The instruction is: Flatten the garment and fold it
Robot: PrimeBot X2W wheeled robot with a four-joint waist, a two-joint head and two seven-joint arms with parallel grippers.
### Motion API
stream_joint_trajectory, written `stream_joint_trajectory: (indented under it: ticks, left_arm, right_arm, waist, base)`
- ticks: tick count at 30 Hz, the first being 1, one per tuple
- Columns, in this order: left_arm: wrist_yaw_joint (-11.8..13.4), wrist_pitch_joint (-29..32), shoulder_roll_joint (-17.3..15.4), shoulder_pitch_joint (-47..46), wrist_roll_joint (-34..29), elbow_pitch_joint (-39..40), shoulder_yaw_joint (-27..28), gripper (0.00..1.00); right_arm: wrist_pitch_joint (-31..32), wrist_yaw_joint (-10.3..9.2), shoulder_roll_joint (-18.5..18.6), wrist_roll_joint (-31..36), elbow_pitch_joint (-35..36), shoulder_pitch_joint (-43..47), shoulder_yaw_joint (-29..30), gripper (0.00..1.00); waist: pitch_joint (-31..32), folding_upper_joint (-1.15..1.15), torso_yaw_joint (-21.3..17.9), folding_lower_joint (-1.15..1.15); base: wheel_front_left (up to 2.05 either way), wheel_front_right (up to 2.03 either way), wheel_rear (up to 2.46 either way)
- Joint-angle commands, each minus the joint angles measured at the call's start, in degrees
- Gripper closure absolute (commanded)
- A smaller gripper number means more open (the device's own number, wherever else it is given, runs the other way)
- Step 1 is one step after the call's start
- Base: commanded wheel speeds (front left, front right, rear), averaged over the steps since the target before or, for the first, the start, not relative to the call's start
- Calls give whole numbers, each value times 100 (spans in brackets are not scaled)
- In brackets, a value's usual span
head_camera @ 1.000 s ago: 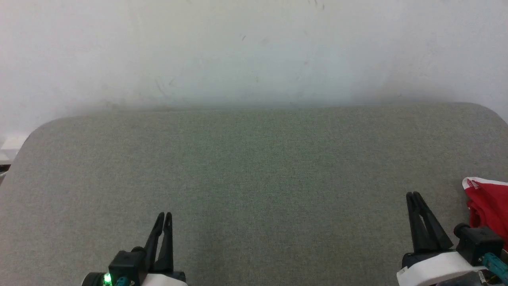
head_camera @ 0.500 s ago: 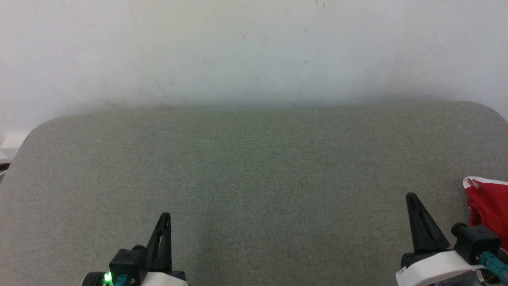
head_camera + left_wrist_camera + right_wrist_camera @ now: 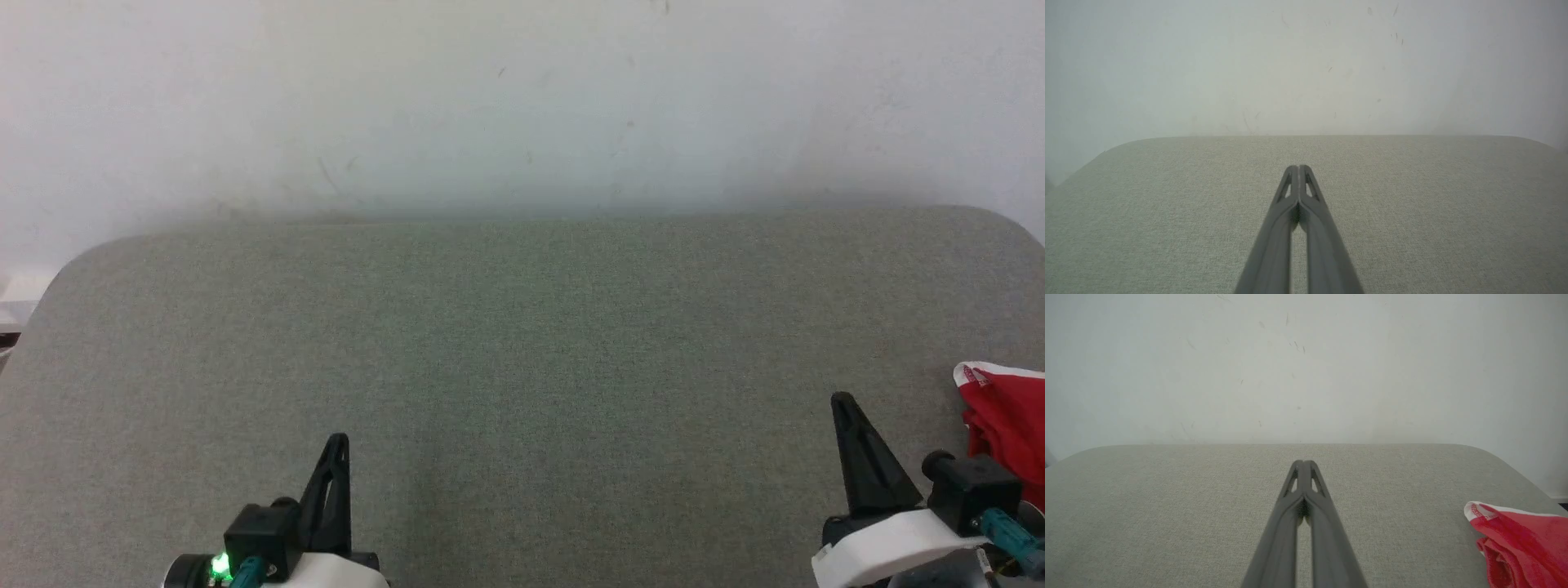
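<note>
The garment (image 3: 1008,416) is a crumpled heap of bright red fabric with a white trimmed edge, lying at the far right edge of the grey table; it also lies at the lower right of the right wrist view (image 3: 1519,543). My right gripper (image 3: 841,402) is shut and empty, a short way left of the garment and apart from it (image 3: 1303,462). At the lower left, my left gripper (image 3: 339,441) is shut on nothing, far from the garment (image 3: 1298,167).
The grey fabric-covered table (image 3: 522,343) has rounded far corners and stands against a white wall (image 3: 522,98). A wide bare stretch of tabletop lies between and beyond the two grippers.
Both grippers have gone from slightly open to shut. The arms have barely moved and the garment lies as before.
</note>
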State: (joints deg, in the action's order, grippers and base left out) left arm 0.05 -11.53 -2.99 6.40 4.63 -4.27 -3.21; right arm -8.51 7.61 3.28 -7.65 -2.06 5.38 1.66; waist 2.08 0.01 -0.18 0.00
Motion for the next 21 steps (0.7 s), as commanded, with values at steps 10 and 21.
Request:
stream_joint_trajectory:
  ticks: [10, 21]
  left_arm:
    - [-2, 139, 4, -173, -109, 78, 68, 100]
    - [-2, 256, 4, -227, -150, 118, 97, 100]
  right_arm:
    - [116, -4, -12, 108, 50, -128, -27, 100]
    - [201, -5, -16, 184, 68, -175, -43, 100]
  waist:
    - [-22, -1, 2, 0]
    - [-43, -1, 4, 0]
  base:
    - [0, 0, 0]
    - [0, 0, 0]
